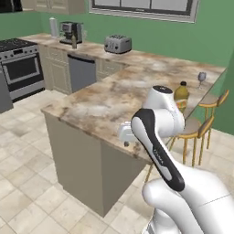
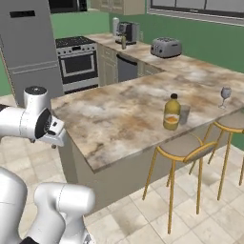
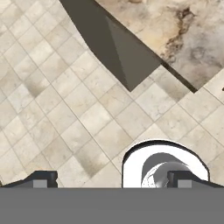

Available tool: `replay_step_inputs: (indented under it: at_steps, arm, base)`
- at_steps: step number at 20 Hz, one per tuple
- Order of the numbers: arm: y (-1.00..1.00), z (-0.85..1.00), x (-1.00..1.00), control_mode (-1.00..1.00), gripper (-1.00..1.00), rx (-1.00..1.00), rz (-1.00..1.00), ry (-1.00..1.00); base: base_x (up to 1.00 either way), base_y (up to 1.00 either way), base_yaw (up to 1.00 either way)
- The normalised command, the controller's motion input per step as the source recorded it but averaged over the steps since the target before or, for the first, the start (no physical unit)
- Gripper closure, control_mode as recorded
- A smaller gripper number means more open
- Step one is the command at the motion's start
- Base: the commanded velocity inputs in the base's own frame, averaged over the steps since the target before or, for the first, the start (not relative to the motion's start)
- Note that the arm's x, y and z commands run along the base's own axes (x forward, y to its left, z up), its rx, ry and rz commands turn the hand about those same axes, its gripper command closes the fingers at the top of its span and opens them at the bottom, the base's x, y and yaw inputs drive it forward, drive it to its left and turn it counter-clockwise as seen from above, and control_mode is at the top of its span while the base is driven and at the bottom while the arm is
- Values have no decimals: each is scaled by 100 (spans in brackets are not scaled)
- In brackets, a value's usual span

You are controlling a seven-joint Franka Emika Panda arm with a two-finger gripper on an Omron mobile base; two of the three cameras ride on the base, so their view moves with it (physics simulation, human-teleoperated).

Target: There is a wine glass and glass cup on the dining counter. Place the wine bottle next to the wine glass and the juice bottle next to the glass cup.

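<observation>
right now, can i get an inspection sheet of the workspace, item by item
surface: dining counter, marbled beige-brown stone, straight overhanging edge.
job's things: juice bottle upright on the counter, right beside the glass cup; whether they touch cannot be told. wine glass upright farther along the same edge, apart from both. wine bottle apparently on the back counter by the coffee machine, too small to be sure.
clutter: toaster on the back counter.
grippers: gripper open, holding nothing, looking down at the tiled floor off the counter's corner.
cables: nothing seen.
surroundings: stove, fridge, dishwasher, stools along the counter, green walls.
</observation>
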Motion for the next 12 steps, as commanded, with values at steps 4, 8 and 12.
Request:
replay_step_inputs:
  at_steps: [4, 8, 12]
  arm:
    - [0, 0, 0, 100, -100, 0, 0, 0]
    - [0, 0, 0, 100, -100, 0, 0, 0]
    - [0, 0, 0, 100, -100, 0, 0, 0]
  base:
    - [-23, 66, 34]
    - [22, 77, 3]
    - [56, 72, 0]
